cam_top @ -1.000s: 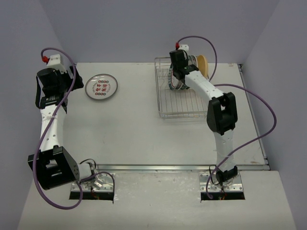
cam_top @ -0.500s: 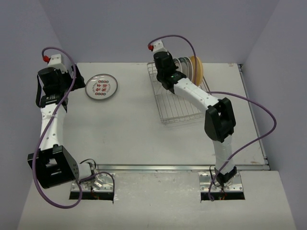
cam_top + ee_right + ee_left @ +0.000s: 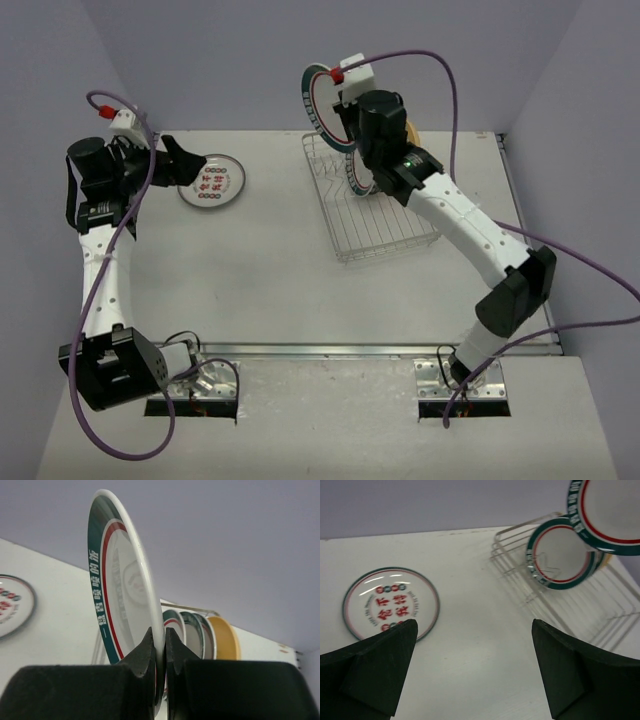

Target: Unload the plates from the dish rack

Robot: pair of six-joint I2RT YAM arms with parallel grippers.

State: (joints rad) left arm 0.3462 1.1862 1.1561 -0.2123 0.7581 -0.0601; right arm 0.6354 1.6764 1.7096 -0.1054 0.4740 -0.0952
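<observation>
Shows the right gripper (image 3: pixel 159 632) clenched on the rim of the lifted plate (image 3: pixel 117 595), teal-rimmed, held upright on edge in the air over the 11 o'clock corner of the dish rack (image 3: pixel 385 225). Shows the racked plates (image 3: pixel 560 555), teal-rimmed, and a tan plate (image 3: pixel 225 640) standing in slots at the far end of the rack, itself at 1 o'clock on the table (image 3: pixel 280 270). Shows the left gripper (image 3: pixel 474 625) released, jaws spread wide and grasping nothing, hovering near the red-character plate (image 3: pixel 211 183) lying flat on the table at 10 o'clock

Overhead view from behind, wrist views low, close, sharing dish rack (image 3: pixel 385 228)
</observation>
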